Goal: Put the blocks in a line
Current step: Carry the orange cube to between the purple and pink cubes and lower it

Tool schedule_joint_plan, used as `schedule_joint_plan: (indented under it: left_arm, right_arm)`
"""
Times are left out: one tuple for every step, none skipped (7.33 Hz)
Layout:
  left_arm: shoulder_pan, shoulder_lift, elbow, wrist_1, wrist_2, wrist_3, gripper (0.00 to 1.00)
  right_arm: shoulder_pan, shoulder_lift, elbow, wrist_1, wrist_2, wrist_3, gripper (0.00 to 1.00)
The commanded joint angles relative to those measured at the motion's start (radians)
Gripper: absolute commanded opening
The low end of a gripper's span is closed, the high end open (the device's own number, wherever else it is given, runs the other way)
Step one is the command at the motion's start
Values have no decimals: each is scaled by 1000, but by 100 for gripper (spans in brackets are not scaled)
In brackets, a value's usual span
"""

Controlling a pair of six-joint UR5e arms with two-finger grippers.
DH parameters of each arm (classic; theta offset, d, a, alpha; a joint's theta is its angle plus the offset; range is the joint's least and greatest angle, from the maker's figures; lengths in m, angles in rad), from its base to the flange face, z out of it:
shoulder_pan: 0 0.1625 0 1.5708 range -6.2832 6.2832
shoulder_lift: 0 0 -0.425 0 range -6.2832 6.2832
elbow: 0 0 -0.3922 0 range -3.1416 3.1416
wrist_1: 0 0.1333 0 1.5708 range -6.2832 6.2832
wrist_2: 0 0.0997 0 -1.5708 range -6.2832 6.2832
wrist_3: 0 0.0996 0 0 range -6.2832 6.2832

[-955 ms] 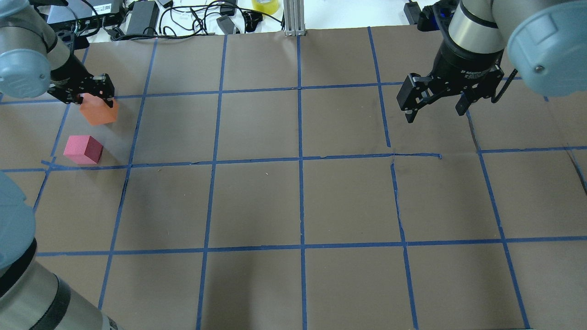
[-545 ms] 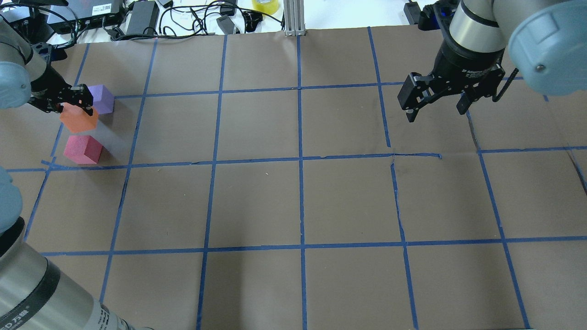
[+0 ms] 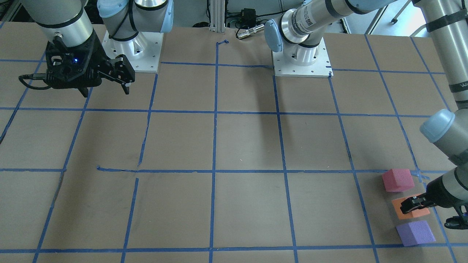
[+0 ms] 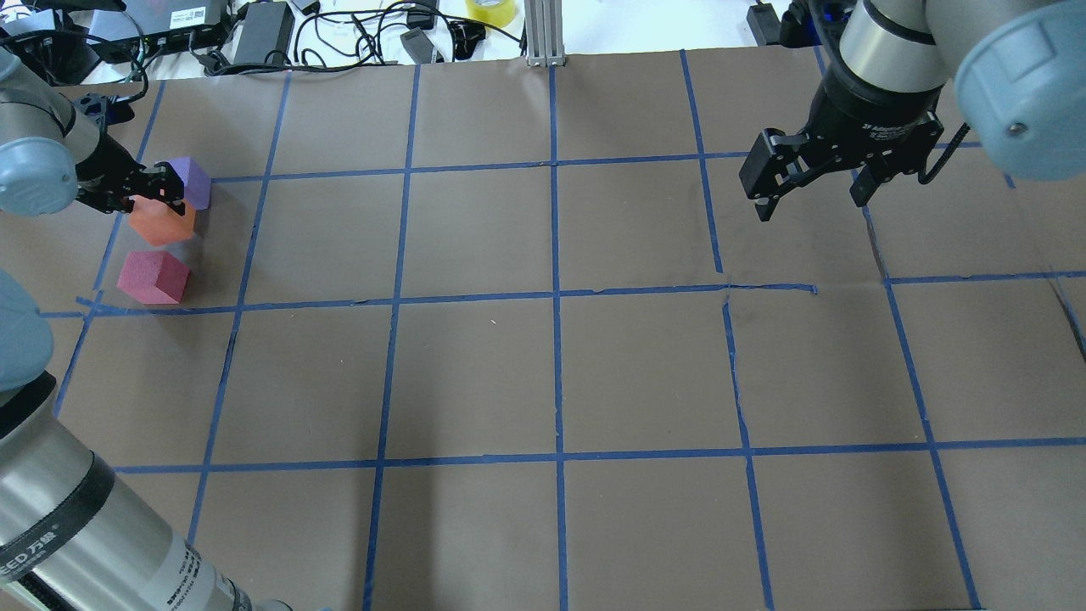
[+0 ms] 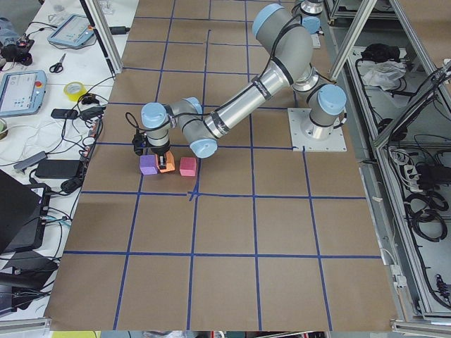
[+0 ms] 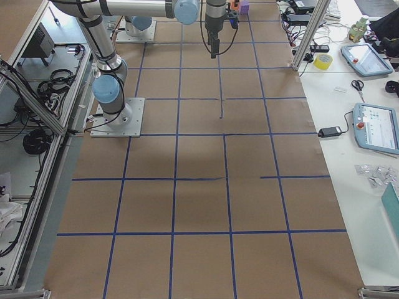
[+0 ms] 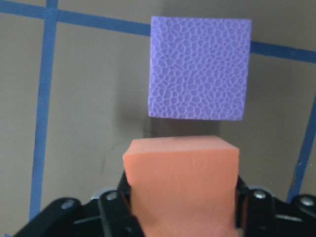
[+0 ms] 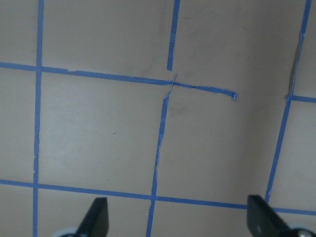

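My left gripper (image 4: 146, 193) is shut on the orange block (image 4: 163, 222), low over the table's far left. In the left wrist view the orange block (image 7: 181, 182) sits between the fingers, with the purple block (image 7: 198, 68) just beyond it and a small gap between them. The purple block (image 4: 193, 180) lies on the far side of the orange one and the pinkish-red block (image 4: 153, 277) on the near side. In the front-facing view pinkish-red (image 3: 397, 179), orange (image 3: 409, 212) and purple (image 3: 415, 232) stand roughly in a row. My right gripper (image 4: 808, 202) is open and empty above the far right.
Brown paper with a blue tape grid (image 4: 557, 297) covers the table. Cables, power bricks and a tape roll (image 4: 490, 10) lie beyond the far edge. A metal post (image 4: 543, 34) stands at the back centre. The arm bases (image 3: 301, 60) are bolted at the robot's side.
My left gripper carried the orange block left off the purple block, uncovering it, then a little back right, between purple and pinkish-red. My right gripper barely shifted.
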Motion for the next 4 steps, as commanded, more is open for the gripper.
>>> schedule_joint_plan:
  left_arm:
    - [0, -10, -5, 3, 2, 28, 40]
    - [0, -10, -5, 4, 9, 124, 40]
    - [0, -10, -6, 4, 9, 126, 40]
    - [0, -10, -6, 4, 11, 129, 40]
  right_arm:
    - [2, -1, 0, 0, 0, 0, 100]
    - [0, -1, 2, 2, -1, -2, 100]
    - [2, -1, 2, 4, -1, -2, 100]
    - [-3, -7, 0, 4, -3, -3, 100]
